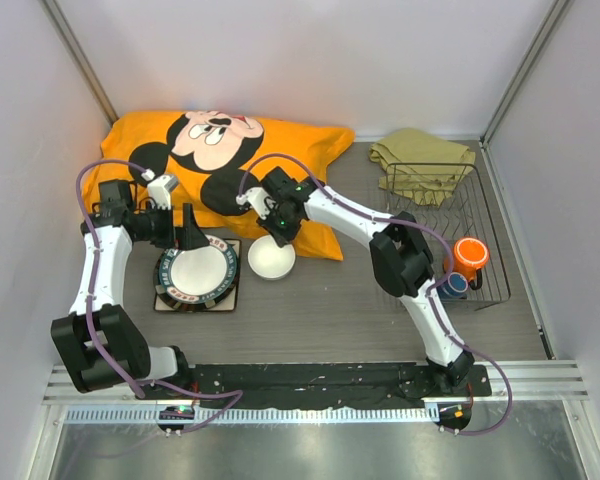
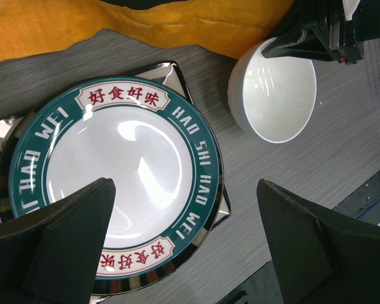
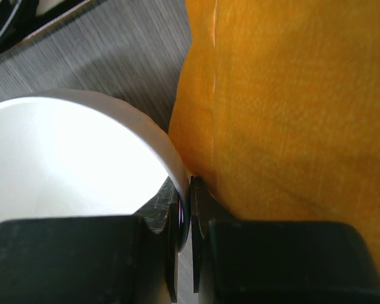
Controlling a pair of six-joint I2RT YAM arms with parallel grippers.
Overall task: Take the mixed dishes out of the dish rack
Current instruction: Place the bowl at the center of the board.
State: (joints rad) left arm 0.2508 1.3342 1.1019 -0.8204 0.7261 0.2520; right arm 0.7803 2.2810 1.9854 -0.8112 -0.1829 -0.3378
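Placing step: right gripper (image 3: 186,202) jaws pinch the round white ceramic bowl (image 1: 271,259), left of the dark wire dish rack (image 1: 485,215); left gripper (image 2: 185,190) jaws spread. Next: release, fetch orange mug (image 1: 469,256).

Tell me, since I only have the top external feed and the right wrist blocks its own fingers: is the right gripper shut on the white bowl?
Observer: Yes. In the right wrist view the right gripper pinches the rim of the white bowl, one finger inside, one outside.
Operator: And the other arm?
Observer: The left wrist view shows the left gripper open, holding nothing, above the white plate with dark patterned rim.
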